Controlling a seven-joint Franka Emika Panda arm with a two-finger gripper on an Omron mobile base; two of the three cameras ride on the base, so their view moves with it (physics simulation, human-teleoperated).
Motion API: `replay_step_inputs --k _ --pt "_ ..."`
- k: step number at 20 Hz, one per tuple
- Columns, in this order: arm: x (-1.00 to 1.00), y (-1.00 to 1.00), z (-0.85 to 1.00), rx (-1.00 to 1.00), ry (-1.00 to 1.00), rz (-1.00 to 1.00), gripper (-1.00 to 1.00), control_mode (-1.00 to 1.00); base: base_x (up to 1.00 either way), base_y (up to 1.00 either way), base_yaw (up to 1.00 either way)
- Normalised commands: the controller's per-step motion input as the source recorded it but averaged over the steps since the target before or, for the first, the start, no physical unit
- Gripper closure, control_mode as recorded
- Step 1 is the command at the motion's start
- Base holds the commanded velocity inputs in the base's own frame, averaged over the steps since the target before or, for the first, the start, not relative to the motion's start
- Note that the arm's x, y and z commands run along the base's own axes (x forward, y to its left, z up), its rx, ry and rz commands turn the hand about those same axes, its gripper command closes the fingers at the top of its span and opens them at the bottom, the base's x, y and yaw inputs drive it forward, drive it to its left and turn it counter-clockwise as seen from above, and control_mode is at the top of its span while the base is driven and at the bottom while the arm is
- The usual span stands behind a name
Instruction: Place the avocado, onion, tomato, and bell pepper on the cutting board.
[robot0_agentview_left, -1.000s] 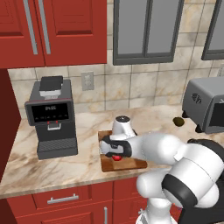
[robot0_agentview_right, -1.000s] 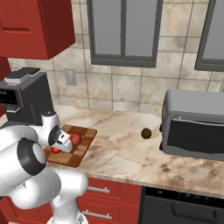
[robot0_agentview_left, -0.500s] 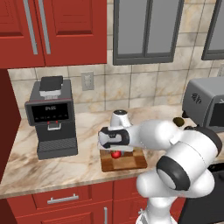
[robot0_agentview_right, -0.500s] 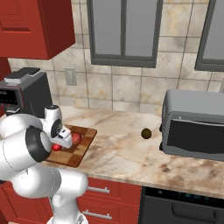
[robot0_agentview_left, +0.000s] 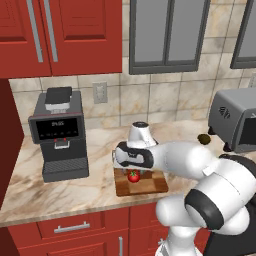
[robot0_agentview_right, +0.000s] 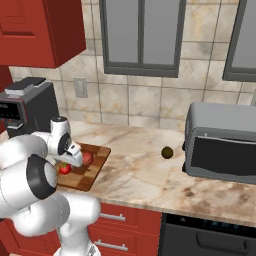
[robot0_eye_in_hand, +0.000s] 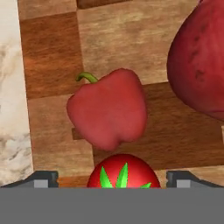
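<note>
Hovering spread wide and empty over the tomato (robot0_eye_in_hand: 123, 171) at lower center, the claw (robot0_eye_in_hand: 112, 178) could nudge it off the cutting board (robot0_eye_in_hand: 52, 61) when lifting.

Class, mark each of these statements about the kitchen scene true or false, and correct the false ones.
1. The tomato lies on the cutting board. True.
2. The avocado is on the board too. False: it sits on the counter beside the toaster oven.
3. The gripper is clamped on the tomato. False: its fingers stand apart on either side of it.
4. The bell pepper rests on the board. True.
5. The coffee machine stands on the board. False: it stands on the counter.
</note>
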Motion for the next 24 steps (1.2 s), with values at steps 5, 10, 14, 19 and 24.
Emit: replay_step_inputs --k 5,10,14,19,24 --pt "-0.30 -0.26 0.56 0.00 -0.18 0.04 -1.00 -1.00 0.00 0.00 0.00" --pt "-0.43 -0.24 0.62 0.00 -0.19 0.02 -1.00 -1.00 0.00 0.00 0.00" --pt "-0.50 -0.26 0.53 0.00 -0.19 0.00 -1.00 -1.00 0.00 0.00 0.00" --pt "-0.43 -0.43 0.41 0.00 -0.21 0.00 -1.00 -1.00 0.00 0.00 0.00" --pt "-0.31 -0.67 0.37 0.00 -0.15 -0.01 -1.00 -1.00 0.00 0.00 0.00"
